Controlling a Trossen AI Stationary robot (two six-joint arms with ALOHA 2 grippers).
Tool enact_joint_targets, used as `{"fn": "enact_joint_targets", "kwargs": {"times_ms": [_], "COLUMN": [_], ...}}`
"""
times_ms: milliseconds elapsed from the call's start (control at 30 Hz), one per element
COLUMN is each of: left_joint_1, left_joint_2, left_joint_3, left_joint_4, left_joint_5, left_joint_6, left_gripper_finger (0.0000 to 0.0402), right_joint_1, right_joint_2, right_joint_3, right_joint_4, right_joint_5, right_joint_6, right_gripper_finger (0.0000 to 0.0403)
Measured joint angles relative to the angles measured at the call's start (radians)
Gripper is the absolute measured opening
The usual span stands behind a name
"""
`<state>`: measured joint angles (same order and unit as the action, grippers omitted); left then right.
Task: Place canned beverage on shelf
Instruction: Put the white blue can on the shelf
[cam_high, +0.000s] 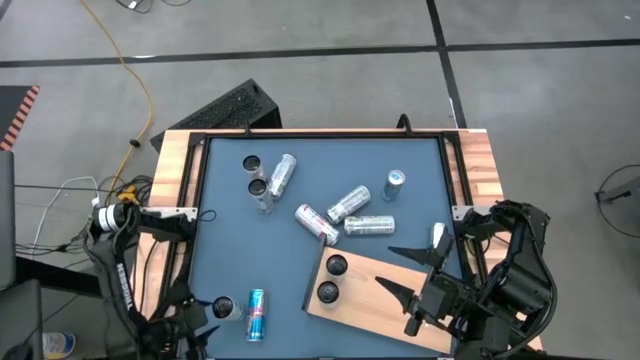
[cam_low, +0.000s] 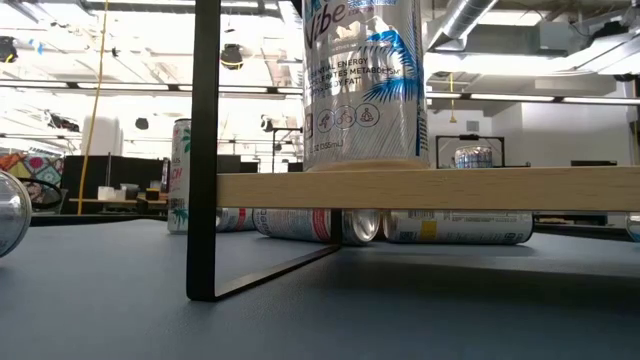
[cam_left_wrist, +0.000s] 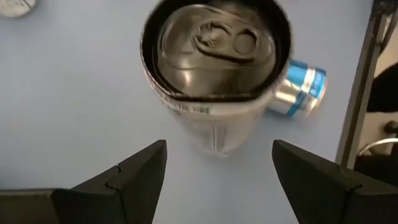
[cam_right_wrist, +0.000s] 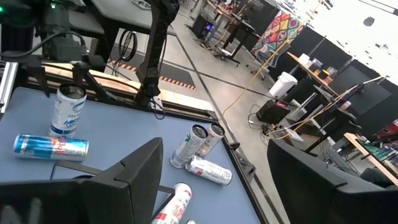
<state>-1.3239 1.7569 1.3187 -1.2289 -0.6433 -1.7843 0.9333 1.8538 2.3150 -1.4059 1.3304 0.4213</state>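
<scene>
An upright silver can with a dark top (cam_left_wrist: 214, 56) stands on the blue-grey tabletop near its front left corner (cam_high: 222, 308). My left gripper (cam_left_wrist: 217, 171) hovers open just short of it, slanting down, one finger toward each side and touching nothing. A blue can (cam_left_wrist: 298, 87) lies on its side right beside it. The light wooden shelf (cam_high: 390, 300) stands at the front right on a black frame (cam_low: 207, 150), with two cans upright on it (cam_high: 335, 265) (cam_high: 327, 291). My right gripper (cam_high: 382, 266) hangs open above the shelf.
Several more cans lie or stand mid-table: two upright (cam_high: 252, 165) (cam_high: 259, 188), one upright at the right (cam_high: 395, 182), others on their sides (cam_high: 283, 173) (cam_high: 316, 222) (cam_high: 348, 203) (cam_high: 369, 226). A black frame rail (cam_left_wrist: 360, 81) borders the table beside the left gripper.
</scene>
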Motion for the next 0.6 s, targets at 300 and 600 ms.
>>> {"fn": "enact_joint_targets", "kwargs": {"times_ms": [300, 600], "left_joint_1": [0.019, 0.047], "left_joint_2": [0.000, -0.002], "left_joint_3": [-0.078, -0.142], "left_joint_4": [0.120, 0.181], "left_joint_5": [-0.075, -0.128], "left_joint_6": [0.029, 0.030], "left_gripper_finger": [0.0277, 0.0277], "right_joint_1": [0.000, 0.000], "right_joint_2": [0.000, 0.000], "right_joint_3": [0.000, 0.000], "right_joint_4": [0.002, 0.003], "right_joint_5": [0.000, 0.000], "right_joint_6": [0.000, 0.000], "right_gripper_finger": [0.0281, 0.0281]}}
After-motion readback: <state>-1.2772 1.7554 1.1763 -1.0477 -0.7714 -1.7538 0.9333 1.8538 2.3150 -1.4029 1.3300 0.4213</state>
